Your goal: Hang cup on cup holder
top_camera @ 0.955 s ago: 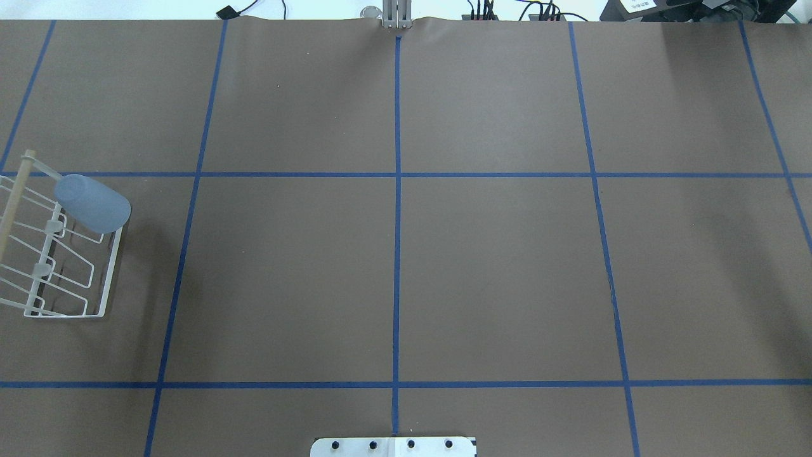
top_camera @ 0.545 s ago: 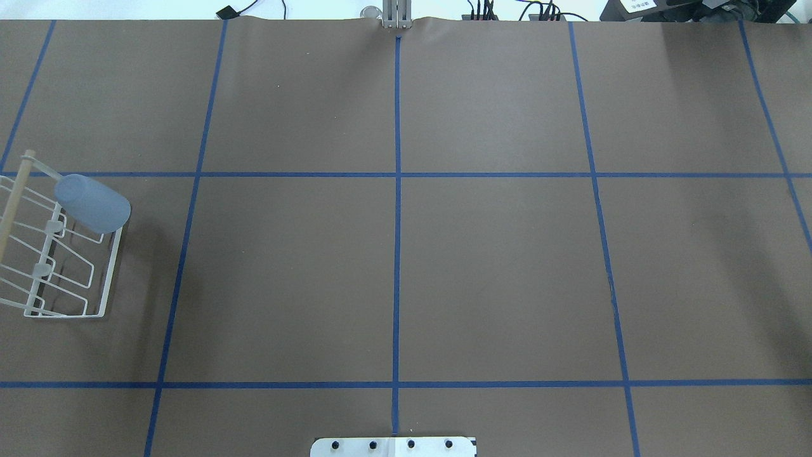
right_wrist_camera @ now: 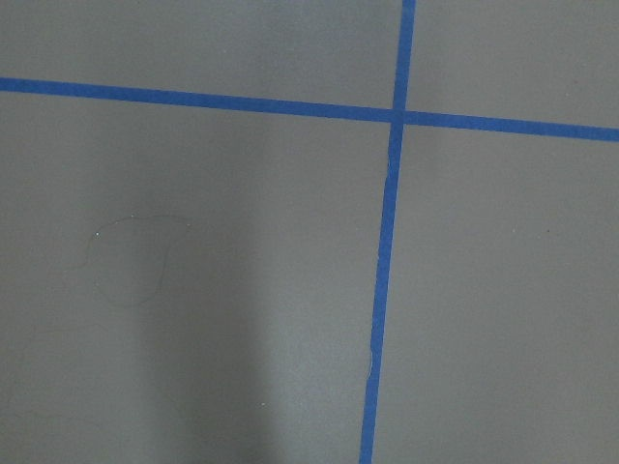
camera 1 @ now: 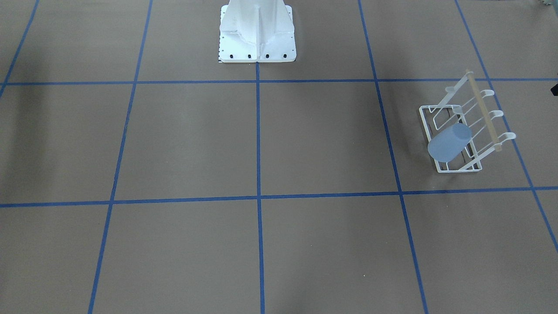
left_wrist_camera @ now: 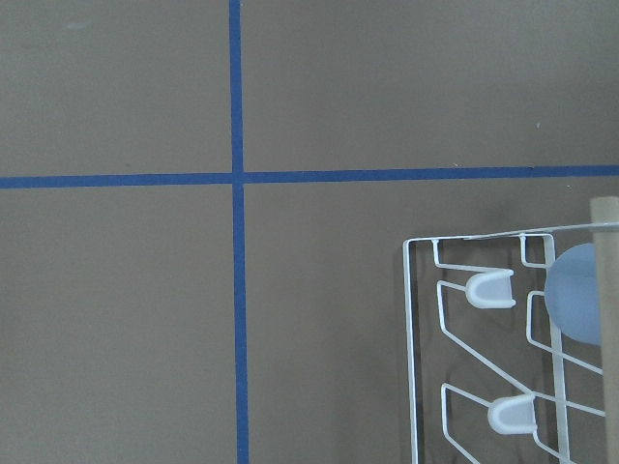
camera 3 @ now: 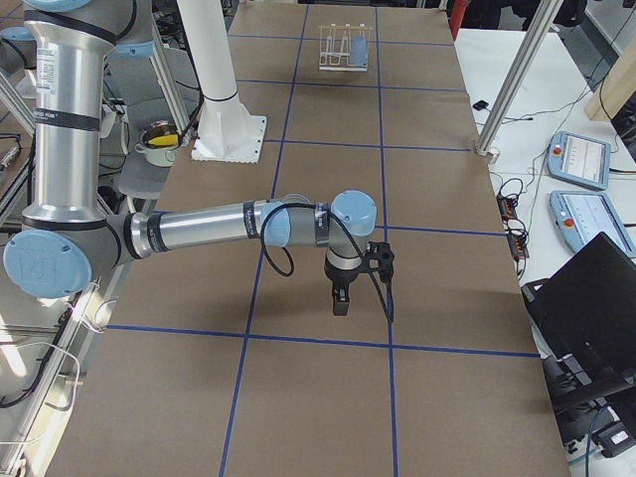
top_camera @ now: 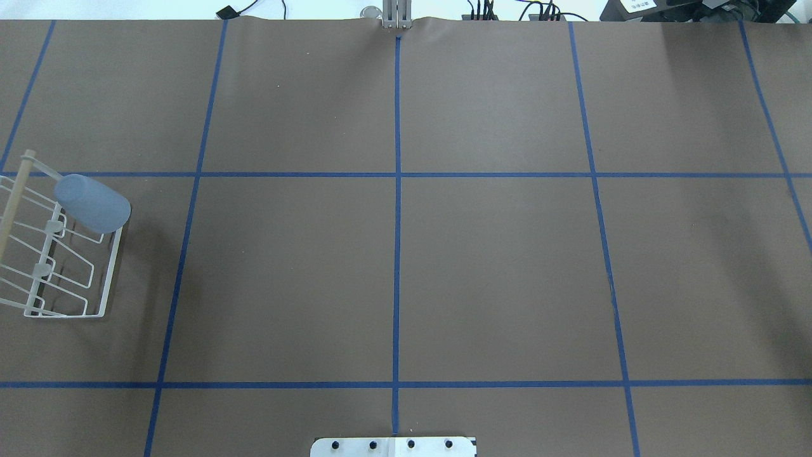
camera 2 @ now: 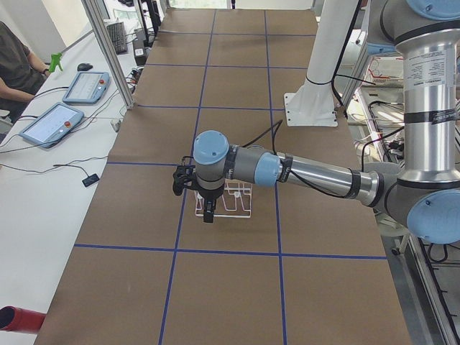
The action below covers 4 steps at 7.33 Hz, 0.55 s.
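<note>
The pale blue-grey cup (top_camera: pixel 92 203) sits tilted on a slanted loop at one end of the white wire cup holder (top_camera: pixel 71 313). Both also show in the front view, cup (camera 1: pixel 449 142) and holder (camera 1: pixel 428 121), and in the left wrist view, cup (left_wrist_camera: pixel 577 304) and holder (left_wrist_camera: pixel 421 367). No gripper touches the cup. My left gripper (camera 2: pixel 207 210) hangs above the table beside the holder; I cannot tell if it is open. My right gripper (camera 3: pixel 340 298) hangs over bare table far from the holder; I cannot tell its state either.
The holder stands near the table's left edge. The white robot pedestal (camera 1: pixel 257 30) stands at the table's near middle. Blue tape lines grid the brown table. Tablets (camera 2: pixel 54 122) and a seated person (camera 2: pixel 14 65) are at a side desk.
</note>
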Each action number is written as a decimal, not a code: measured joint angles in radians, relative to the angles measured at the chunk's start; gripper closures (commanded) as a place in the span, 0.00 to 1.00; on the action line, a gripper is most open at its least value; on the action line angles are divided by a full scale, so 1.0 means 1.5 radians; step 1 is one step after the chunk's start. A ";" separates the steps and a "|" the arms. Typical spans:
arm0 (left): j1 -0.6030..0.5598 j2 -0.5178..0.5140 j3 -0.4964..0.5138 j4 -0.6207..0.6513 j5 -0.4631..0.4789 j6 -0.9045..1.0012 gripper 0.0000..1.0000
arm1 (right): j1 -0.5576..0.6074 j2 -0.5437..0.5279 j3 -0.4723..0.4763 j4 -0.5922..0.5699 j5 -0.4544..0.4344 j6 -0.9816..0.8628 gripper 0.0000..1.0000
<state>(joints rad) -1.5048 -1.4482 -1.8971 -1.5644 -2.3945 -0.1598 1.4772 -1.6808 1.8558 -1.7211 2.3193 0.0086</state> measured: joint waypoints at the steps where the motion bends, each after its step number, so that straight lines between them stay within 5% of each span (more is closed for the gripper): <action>1: 0.000 0.000 0.001 0.000 0.000 0.001 0.02 | 0.000 0.001 0.000 0.000 0.000 0.000 0.00; 4: 0.000 0.000 0.003 -0.001 -0.004 0.002 0.02 | -0.001 0.003 0.001 0.000 0.001 0.000 0.00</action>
<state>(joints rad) -1.5048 -1.4481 -1.8932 -1.5661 -2.4009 -0.1566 1.4763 -1.6763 1.8566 -1.7211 2.3215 0.0092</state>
